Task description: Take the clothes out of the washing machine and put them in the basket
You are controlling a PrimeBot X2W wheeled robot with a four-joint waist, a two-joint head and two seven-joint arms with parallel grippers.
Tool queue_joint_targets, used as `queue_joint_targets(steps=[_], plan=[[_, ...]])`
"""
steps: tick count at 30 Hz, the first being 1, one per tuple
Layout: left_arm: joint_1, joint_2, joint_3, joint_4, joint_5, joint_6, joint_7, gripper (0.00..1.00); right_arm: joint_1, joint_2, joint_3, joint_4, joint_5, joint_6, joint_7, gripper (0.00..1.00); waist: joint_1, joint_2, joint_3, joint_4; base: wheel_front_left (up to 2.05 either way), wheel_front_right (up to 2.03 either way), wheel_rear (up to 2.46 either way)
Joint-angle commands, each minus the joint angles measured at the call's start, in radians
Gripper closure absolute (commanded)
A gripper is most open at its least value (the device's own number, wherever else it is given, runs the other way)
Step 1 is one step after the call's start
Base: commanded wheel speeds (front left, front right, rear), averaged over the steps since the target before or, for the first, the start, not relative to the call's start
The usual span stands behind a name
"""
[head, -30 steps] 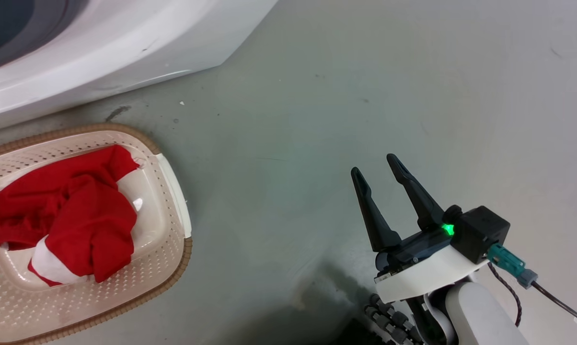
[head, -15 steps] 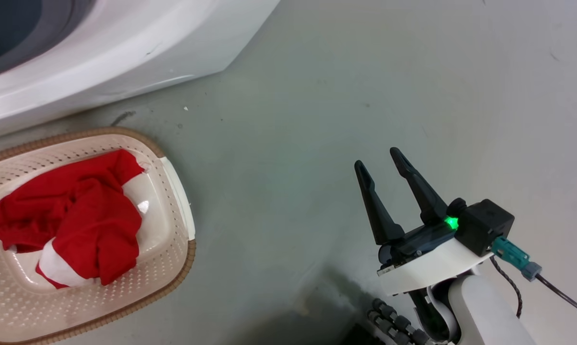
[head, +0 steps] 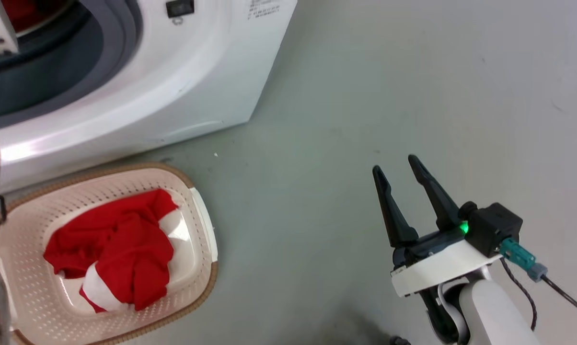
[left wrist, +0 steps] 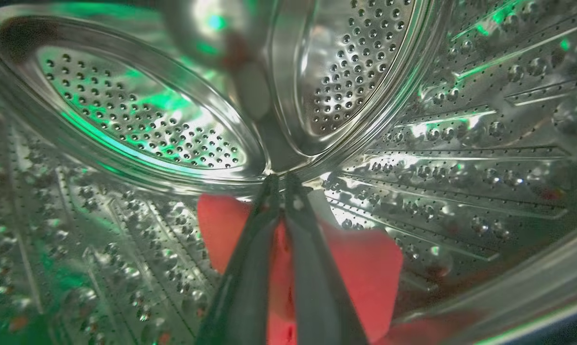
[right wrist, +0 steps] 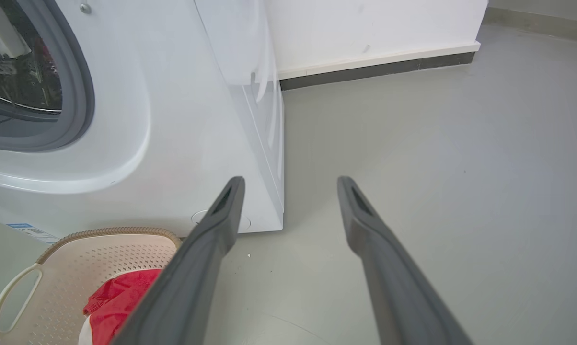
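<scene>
**Left – washing machine and left gripper.** One white front-loading washing machine (head: 183, 91) occupies the upper left of the head view. Its grey-rimmed porthole (head: 121, 43) is open to the camera. The left wrist view looks into the perforated steel drum (left wrist: 140, 129). The left gripper (left wrist: 280, 181) is inside the drum with its two fingers (left wrist: 243, 282) pressed together, tips meeting. One red garment (left wrist: 365, 268) lies on the drum wall directly under and behind these fingers, and red shows in the narrow slit between them. Whether any fabric is pinched cannot be determined.

**Lower left – basket.** One cream perforated basket (head: 200, 282) with a brown rim stands on the floor (head: 346, 96) just in front of the machine. It holds the clothes (head: 125, 249) – a single crumpled heap, red with white patches, resting on the basket base. The number of garments in the heap cannot be told. The right wrist view shows the same basket (right wrist: 101, 251), one loop handle (right wrist: 10, 292) and the heap (right wrist: 121, 297), partly behind that gripper's own finger.

**Right – right gripper.** The right gripper (head: 395, 165) hangs over bare floor, well apart from the basket and the machine. Its two fingers are spread and nothing is between them; a green lamp glows at its base. In its own wrist view the right gripper (right wrist: 291, 182) points past the machine's front corner, with the skirting board (right wrist: 379, 67) beyond.
</scene>
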State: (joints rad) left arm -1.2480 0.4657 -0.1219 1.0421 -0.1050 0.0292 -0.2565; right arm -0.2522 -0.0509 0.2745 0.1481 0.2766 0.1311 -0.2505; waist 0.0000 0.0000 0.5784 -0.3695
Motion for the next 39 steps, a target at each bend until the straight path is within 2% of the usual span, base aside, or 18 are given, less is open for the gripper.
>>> queue_joint_targets(steps=[1,4,5,8,13,26,31,39], plan=[[0.046,-0.005,0.007,-0.028,-0.011,0.002,-0.008,1.00,0.020,0.001,-0.006,0.007,-0.004,-0.001,0.006,0.00,0.0000,0.0000,-0.057,0.013,0.00,0.00,0.00],[0.140,-0.018,0.041,-0.154,-0.036,0.013,-0.010,1.00,0.037,0.001,-0.021,0.008,-0.013,-0.001,0.016,0.00,0.0000,0.0000,-0.104,0.026,0.00,0.00,0.00],[0.255,-0.044,0.070,-0.270,-0.051,0.019,-0.009,1.00,0.060,0.001,-0.034,0.009,-0.024,-0.001,0.029,0.00,0.0000,0.0000,-0.150,0.042,0.00,0.00,0.00],[0.364,-0.087,0.096,-0.379,-0.061,0.033,-0.010,1.00,0.082,0.001,-0.048,0.005,-0.036,-0.001,0.039,0.00,0.0000,0.0000,-0.199,0.065,0.00,0.00,0.00],[0.505,-0.149,0.122,-0.493,-0.057,0.030,-0.010,1.00,0.112,0.001,-0.056,-0.012,-0.053,-0.001,0.065,0.00,0.0000,0.0000,-0.260,0.098,0.00,0.00,0.00],[0.754,-0.243,0.160,-0.737,-0.028,-0.003,-0.010,1.00,0.199,0.001,-0.083,-0.061,-0.074,-0.001,0.125,0.00,0.0000,0.0000,-0.402,0.161,0.00,0.00,0.00],[0.835,-0.279,0.143,-0.821,-0.020,-0.014,-0.009,1.00,0.225,0.002,-0.096,-0.078,-0.078,-0.001,0.138,0.00,0.0000,0.0000,-0.442,0.195,0.00,0.00,0.00],[0.950,-0.317,0.103,-0.988,-0.019,-0.006,0.013,1.00,0.259,0.001,-0.110,-0.110,-0.086,-0.001,0.161,0.00,0.0000,0.0000,-0.462,0.257,0.00,0.00,0.00]])
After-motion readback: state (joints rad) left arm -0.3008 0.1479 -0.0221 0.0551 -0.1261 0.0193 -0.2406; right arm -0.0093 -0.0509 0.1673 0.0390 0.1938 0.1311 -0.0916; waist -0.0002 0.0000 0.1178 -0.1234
